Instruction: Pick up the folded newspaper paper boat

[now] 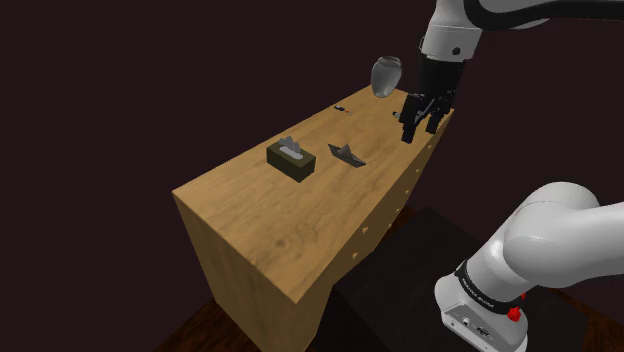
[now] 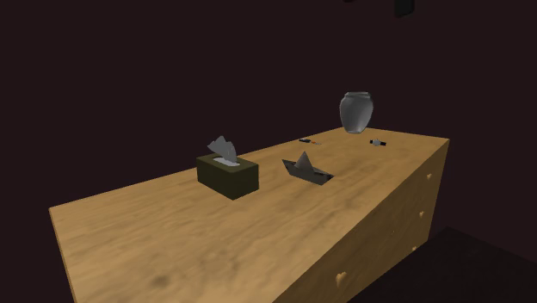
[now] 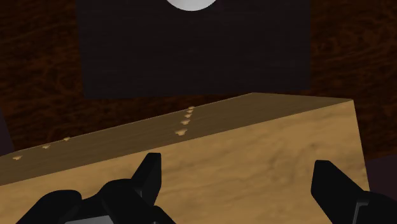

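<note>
First, nearest, at the shoulder view's lower right: white arm [image 1: 545, 250] rising from a dark stand [image 1: 400, 270]. Next, close against the stand, a long wooden cabinet [image 1: 270, 225], small knobs [image 1: 366, 231] down its front face. On the top, toward the near end, a dark olive tissue box [image 1: 292, 159] with a grey tissue poking up. Just beyond and beside it, nearer the stand-side edge, the paper boat [image 1: 346, 153]: grey, folded, upright on its hull, roughly mid-length of the top, touching nothing else (same paper boat [image 2: 305, 166] in the second exterior view, between tissue box [image 2: 227, 173] and vase [image 2: 356, 113]). Farther along, a small dark pen-like thing [image 1: 342, 106], too small to name; in the second exterior view a second such scrap [image 2: 378, 142] near the far end. Farthest, the grey rounded vase [image 1: 385, 76], upright at the far end. Nearer the stand than that far end, the black gripper [image 1: 420, 130], pointing down, high above the wood, well apart from the paper boat. From the wrist: gripper [image 3: 236, 164] with fingers [image 3: 149, 175] spread wide, nothing between them but bare cabinet top [image 3: 267, 146].
</note>
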Robot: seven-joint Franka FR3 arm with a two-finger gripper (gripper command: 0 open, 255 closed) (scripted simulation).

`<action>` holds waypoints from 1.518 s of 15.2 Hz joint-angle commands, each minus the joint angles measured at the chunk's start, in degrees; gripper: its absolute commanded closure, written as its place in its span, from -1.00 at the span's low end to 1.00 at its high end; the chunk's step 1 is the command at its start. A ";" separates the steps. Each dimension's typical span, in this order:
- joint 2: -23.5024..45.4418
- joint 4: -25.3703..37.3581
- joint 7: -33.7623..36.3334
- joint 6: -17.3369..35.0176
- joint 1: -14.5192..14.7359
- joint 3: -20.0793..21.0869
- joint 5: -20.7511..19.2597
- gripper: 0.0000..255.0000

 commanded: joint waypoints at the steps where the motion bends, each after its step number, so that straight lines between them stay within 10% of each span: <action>1: 0.00 0.00 0.00 0.00 0.00 0.00 0.00 -1.00; 23: 39.59 5.24 -20.72 38.59 -3.39 -12.42 -0.42 -1.00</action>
